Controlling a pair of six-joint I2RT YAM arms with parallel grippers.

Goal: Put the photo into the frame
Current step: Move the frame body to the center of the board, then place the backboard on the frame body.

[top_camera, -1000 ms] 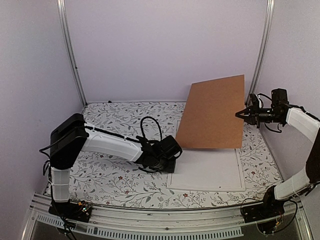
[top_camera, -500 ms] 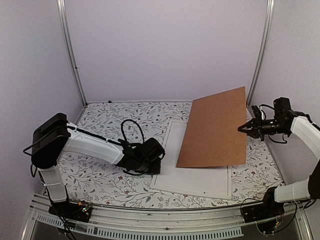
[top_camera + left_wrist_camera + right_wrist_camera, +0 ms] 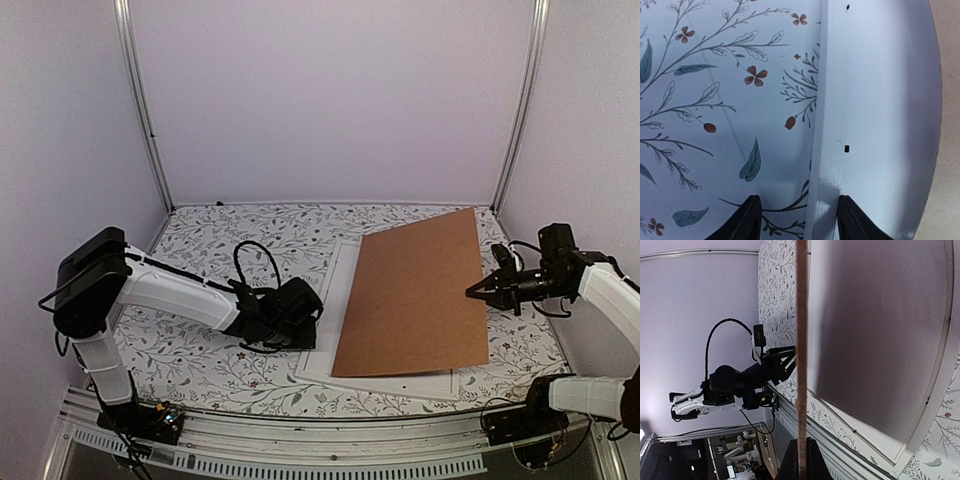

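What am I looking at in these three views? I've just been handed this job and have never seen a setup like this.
Two robot arms are bolted at the near edge of a flower-patterned table. The wide picture looks down from above and behind them. The other two pictures come from a camera on each wrist, so each arm's own fingers show at the bottom. On the table lies a white frame. The left gripper is open, with one finger on either side of the frame's left rim. The right gripper is shut on the edge of a brown board, which it holds tilted over the frame. The board is most likely the photo, seen from its back.
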